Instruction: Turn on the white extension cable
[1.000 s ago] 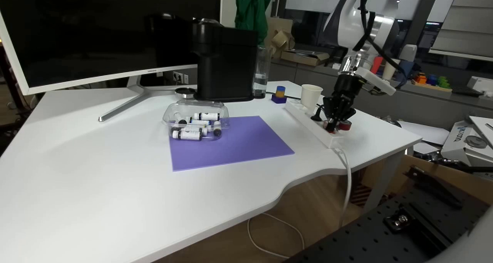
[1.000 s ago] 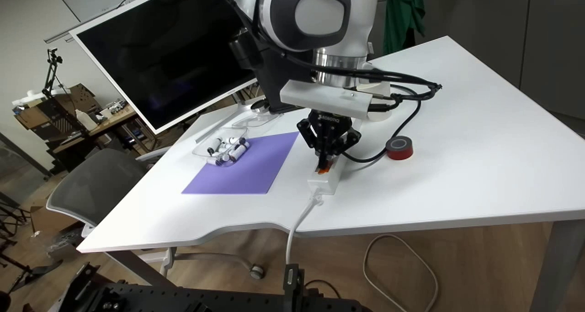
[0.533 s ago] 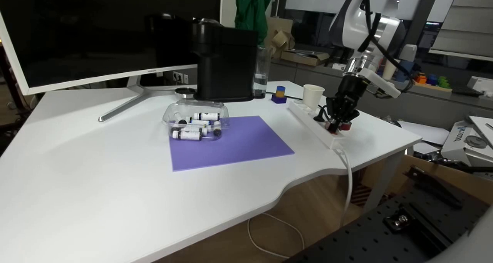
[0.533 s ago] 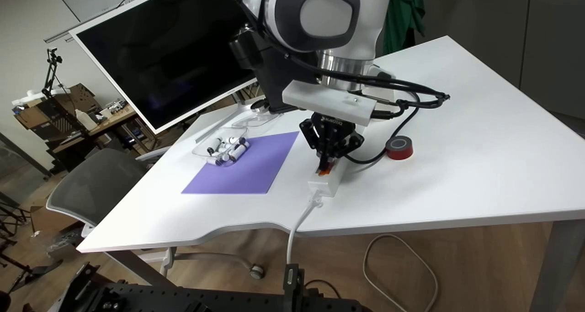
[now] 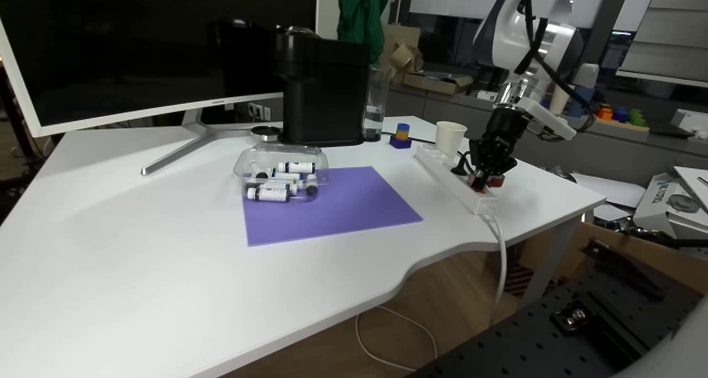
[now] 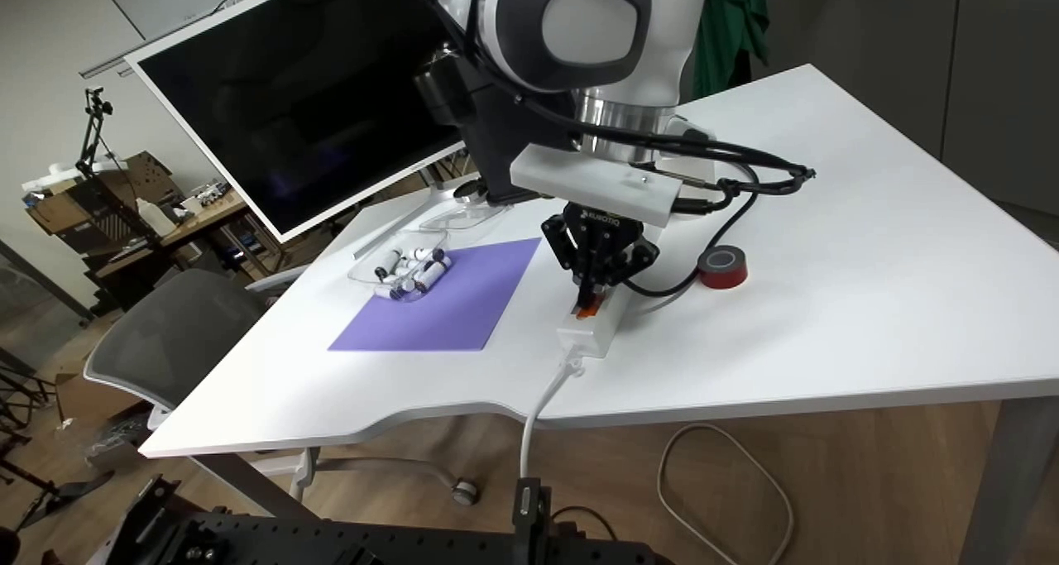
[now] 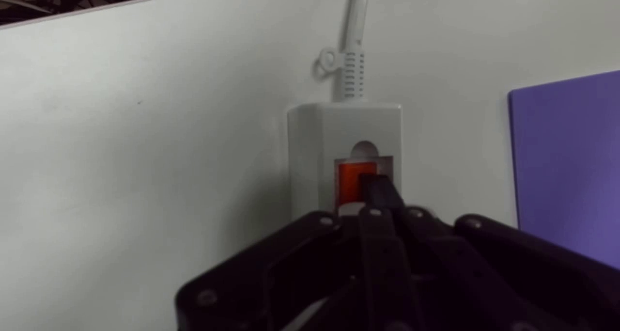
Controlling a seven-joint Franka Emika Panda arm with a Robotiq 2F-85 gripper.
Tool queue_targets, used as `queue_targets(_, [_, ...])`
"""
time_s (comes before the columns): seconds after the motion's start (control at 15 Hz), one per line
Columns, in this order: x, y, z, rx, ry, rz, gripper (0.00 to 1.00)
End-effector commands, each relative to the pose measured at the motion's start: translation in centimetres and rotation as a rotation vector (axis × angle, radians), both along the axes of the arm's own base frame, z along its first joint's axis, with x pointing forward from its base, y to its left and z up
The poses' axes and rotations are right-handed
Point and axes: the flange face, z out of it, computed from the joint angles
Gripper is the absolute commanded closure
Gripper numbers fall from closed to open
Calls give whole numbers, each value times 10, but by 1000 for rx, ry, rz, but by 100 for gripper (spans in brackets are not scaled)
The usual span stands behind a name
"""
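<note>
Claw (image 7: 375, 183) pressed together, tips right at red switch (image 7: 349, 180), hiding part of it in wrist view! White extension cable (image 5: 448, 177) lies on tabletop (image 6: 869, 300), cord (image 6: 542, 399) hanging over edge in both exterior views. Tape roll (image 6: 722, 268) near one side, purple mat (image 6: 447, 308) off other side; paper cup (image 5: 450, 138) near far end.

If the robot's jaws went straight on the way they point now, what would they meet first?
The switch on the power strip. The shut jaws point down at it and may already touch it; contact is hard to tell.
</note>
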Motion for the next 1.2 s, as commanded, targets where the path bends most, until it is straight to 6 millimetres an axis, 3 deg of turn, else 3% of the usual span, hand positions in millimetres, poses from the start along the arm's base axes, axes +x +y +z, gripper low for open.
queue_targets(0.0, [1,6,8,-7,-11,21,100])
queue_targets(0.73, [-25,30,-7,-150,-53,-34,100])
queue_targets(1.13, [-37,21,-40,-173,-23,-182,100])
